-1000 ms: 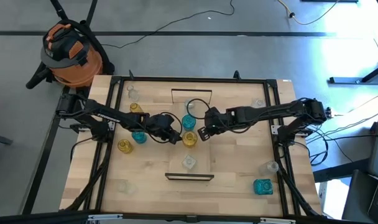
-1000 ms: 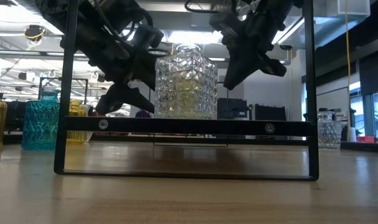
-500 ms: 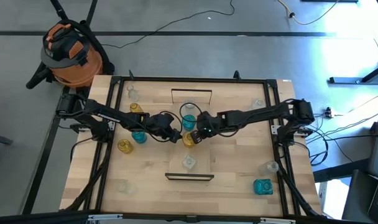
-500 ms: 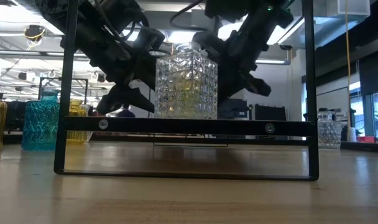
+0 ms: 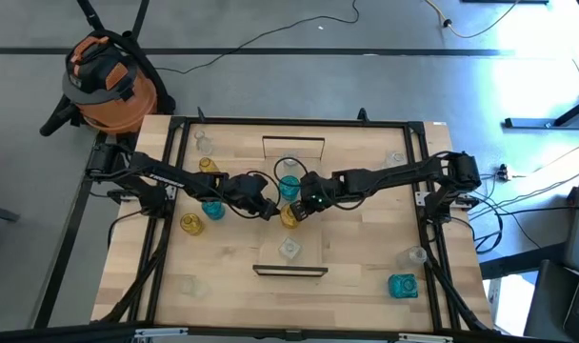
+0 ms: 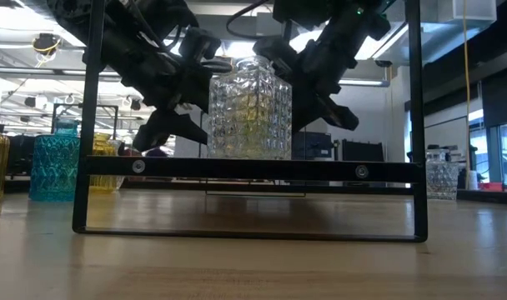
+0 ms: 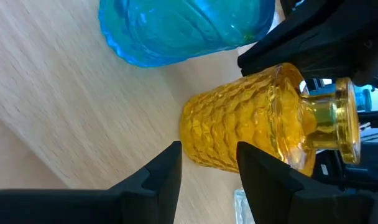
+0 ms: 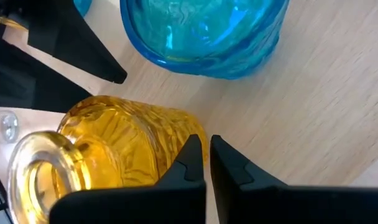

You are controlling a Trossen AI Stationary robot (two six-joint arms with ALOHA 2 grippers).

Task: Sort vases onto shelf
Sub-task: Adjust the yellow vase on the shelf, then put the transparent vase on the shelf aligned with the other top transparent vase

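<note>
The planked table (image 5: 356,257) is seen from above, with the shelf (image 5: 313,229) laid along its middle between two dark wire end frames. Four vases stand on the shelf: a small clear vase and a teal vase (image 5: 289,187) toward the far end, an amber vase (image 5: 289,213) at mid-length and a clear vase (image 5: 289,249) toward the near end. None is seen to hold anything. Left of the shelf stand another teal vase (image 5: 212,209) and two amber ones (image 5: 191,224); a further teal vase (image 5: 402,285) stands at the near right corner.

The left gripper (image 5: 268,210) is placed just left of the amber vase on the shelf, its fingers (image 7: 164,177) spread apart with the vase's base facing the gap between them. The right gripper (image 5: 304,202) is placed just right of the same vase, its fingers (image 8: 190,163) drawn nearly together with only a thin slit between them, nothing held, their tips close beside the vase's body
</note>
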